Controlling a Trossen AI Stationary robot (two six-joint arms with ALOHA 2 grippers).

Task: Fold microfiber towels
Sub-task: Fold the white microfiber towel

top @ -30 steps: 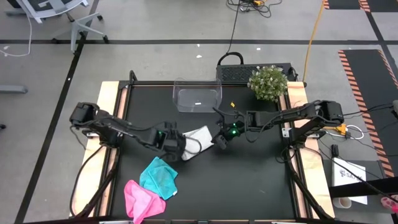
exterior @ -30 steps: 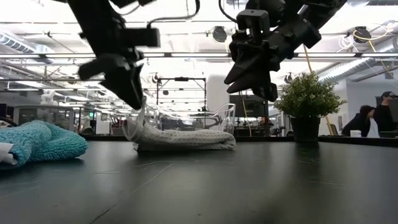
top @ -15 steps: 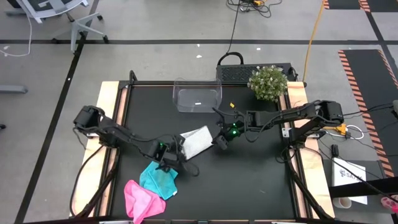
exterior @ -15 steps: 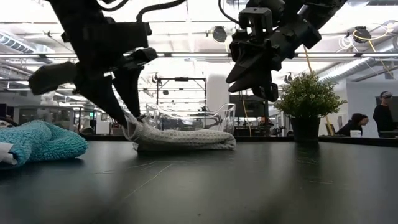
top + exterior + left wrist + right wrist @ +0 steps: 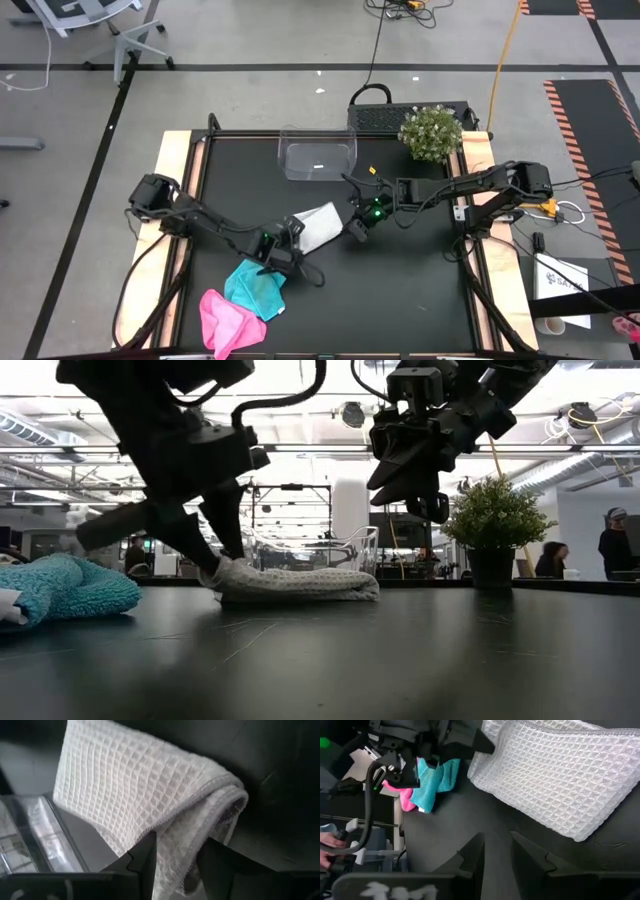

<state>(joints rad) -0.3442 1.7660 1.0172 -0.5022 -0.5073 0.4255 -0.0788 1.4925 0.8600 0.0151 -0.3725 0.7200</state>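
Your left gripper [image 5: 175, 865] sits low at the seven o'clock corner of the white towel [image 5: 318, 225], its jaws a narrow gap apart with the towel's hem between them; whether they actually pinch it, you cannot tell. The right gripper [image 5: 415, 485] hovers at the towel's three o'clock side, jaws narrowly parted, empty. If you pull away now, the hem may snag and undo the fold. The teal towel [image 5: 256, 288] and pink towel [image 5: 224, 318] wait at seven o'clock.

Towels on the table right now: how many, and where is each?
3. White towel lies mid-table between both arms; teal towel sits near the front-left edge; pink towel is beside it, nearer the edge. None looks hidden.
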